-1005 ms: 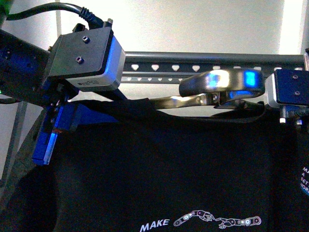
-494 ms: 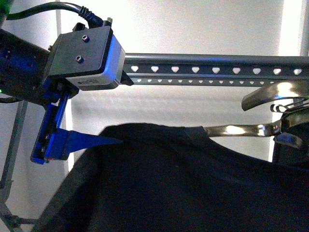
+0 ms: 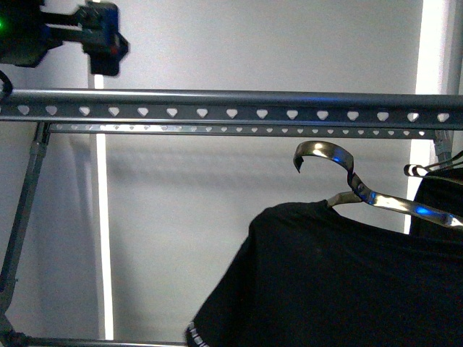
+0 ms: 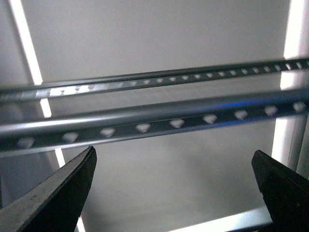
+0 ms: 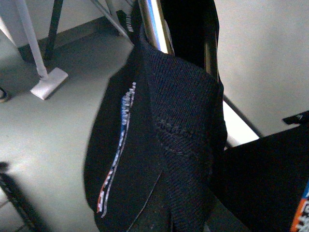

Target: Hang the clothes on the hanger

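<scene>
The hanger, a long dark-grey rail with heart-shaped holes, spans the front view; it also crosses the left wrist view as the rail. The clothes, a black T-shirt, hang low at the right on a shiny flat-metal shoulder piece whose hook is just below the rail and apart from it. My left gripper is above the rail at the far left, open and empty, with dark fingers wide apart. My right gripper is shut on the clothes near the ribbed collar, its fingers mostly hidden by fabric.
A second black T-shirt on a black-and-white hooked hanger hangs at the far right, close beside the held shirt. Slanted grey struts stand at the left. A pale wall lies behind. The right wrist view shows grey floor below.
My left arm let go of the shirt and rose from in front of the rail to above it at the far left. The shirt's left end moved right and down, and its shiny hook moved back toward the rail.
</scene>
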You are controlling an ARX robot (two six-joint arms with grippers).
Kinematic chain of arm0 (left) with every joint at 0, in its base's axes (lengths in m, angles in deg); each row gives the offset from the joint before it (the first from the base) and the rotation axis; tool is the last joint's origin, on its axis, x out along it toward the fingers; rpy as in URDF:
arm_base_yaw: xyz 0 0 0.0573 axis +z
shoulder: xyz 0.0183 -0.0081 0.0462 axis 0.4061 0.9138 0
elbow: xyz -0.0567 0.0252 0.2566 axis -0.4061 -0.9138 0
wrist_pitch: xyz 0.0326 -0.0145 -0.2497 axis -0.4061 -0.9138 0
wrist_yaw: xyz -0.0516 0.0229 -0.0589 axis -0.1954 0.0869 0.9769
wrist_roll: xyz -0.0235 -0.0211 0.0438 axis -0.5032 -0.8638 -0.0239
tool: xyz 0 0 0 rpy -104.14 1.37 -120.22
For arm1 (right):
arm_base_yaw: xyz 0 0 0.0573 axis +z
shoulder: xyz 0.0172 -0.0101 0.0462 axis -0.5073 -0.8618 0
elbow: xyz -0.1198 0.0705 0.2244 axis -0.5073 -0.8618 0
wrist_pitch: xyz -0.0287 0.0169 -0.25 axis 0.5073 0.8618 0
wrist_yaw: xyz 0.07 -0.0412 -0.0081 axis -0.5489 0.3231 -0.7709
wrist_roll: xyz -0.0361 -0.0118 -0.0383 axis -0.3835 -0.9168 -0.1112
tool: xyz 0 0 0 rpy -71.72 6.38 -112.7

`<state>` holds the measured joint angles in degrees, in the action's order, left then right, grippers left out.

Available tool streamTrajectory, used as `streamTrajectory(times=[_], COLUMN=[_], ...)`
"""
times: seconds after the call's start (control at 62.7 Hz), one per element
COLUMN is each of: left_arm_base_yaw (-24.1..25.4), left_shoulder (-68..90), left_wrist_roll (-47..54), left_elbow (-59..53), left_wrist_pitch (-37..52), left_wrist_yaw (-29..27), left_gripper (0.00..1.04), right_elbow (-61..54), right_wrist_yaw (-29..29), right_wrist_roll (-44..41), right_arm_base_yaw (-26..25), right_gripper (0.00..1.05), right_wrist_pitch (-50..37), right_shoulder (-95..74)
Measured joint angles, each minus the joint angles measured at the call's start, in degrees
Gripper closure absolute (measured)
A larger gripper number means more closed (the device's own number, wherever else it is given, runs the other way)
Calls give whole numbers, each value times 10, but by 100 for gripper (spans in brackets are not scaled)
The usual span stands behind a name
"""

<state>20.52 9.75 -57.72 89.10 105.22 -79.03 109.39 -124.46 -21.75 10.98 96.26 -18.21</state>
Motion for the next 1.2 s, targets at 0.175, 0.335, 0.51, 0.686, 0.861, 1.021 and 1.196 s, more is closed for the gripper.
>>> streamTrajectory(times=[0.175, 0.335, 0.51, 0.686, 0.861, 1.021, 1.196], left_arm_base_yaw=[56, 64, 49, 34, 34, 34, 34], left_shoulder=[-13, -49, -159, -253, -320, -359, -407], left_wrist_roll=[-238, -253, -113, -69, -62, -62, -62], left_elbow=[9, -16, -158, -351, -474, -528, -578], left_wrist_pitch=[-83, -106, -148, -64, -18, -5, -2], left_wrist_yaw=[-34, -21, -40, -44, -45, -45, -45], left_gripper=[7, 10, 40, 78, 101, 101, 101], right_elbow=[0, 5, 46, 116, 155, 178, 199], right_wrist_yaw=[-37, -53, -25, 30, 71, 89, 115], right_wrist_roll=[222, 379, 570, 750, 839, 876, 893], right_arm_base_yaw=[-2, 6, 21, 41, 59, 73, 96], right_gripper=[101, 102, 102, 102, 102, 102, 102], right_wrist_pitch=[-47, -117, -183, -223, -229, -229, -229], right_shoulder=[3, 6, -6, -57, -102, -127, -151])
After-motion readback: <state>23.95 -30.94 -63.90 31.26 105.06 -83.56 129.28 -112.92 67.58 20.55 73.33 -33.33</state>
